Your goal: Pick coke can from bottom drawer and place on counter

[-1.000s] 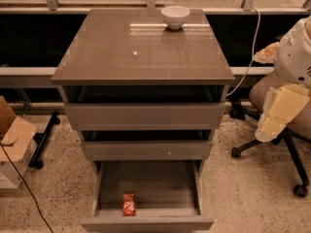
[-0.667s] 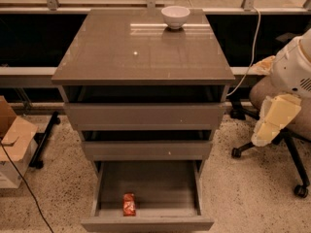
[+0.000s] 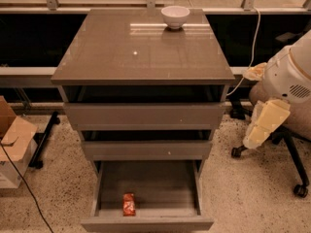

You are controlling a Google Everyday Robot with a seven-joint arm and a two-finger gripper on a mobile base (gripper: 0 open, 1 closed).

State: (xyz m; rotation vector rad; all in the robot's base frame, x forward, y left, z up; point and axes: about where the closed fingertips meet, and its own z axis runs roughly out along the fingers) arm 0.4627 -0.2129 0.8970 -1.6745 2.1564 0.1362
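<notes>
The coke can (image 3: 129, 204) lies on its side in the open bottom drawer (image 3: 160, 181), near the front left corner. The drawer is pulled out towards me, and the two upper drawers stand slightly ajar. The counter (image 3: 141, 52) is the glossy grey-brown cabinet top. My gripper (image 3: 253, 137) is the cream-coloured end of the white arm at the right. It hangs beside the cabinet slightly above counter height, well above and to the right of the can, and holds nothing that I can see.
A white bowl (image 3: 175, 16) stands at the back edge of the counter. An office chair (image 3: 291, 149) is behind my arm at the right. A cardboard box (image 3: 12, 144) and a black cable (image 3: 24, 188) lie on the floor at the left.
My arm has moved left and slightly down, closer to the cabinet's right side. The can, the drawers and the bowl have not moved.
</notes>
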